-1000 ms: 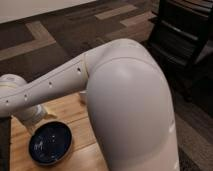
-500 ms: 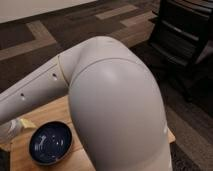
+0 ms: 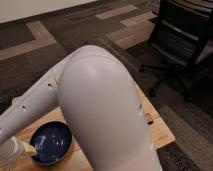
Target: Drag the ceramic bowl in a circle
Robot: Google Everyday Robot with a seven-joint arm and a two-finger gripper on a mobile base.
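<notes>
The ceramic bowl is dark blue, glossy and shallow. It sits on the wooden table at the lower left. My white arm fills the middle of the view and its forearm runs down to the left. The gripper is at the lower left edge, at the bowl's left rim, pale and partly cut off by the frame. The arm is beside the bowl's right edge.
A black office chair stands on the carpet at the upper right, beyond the table's right corner. A small dark item lies near the table's right edge. Patterned carpet surrounds the table.
The arm's elbow has swung, uncovering more of the table on the right. The forearm end has dropped closer to the bowl's left rim. The bowl has hardly moved.
</notes>
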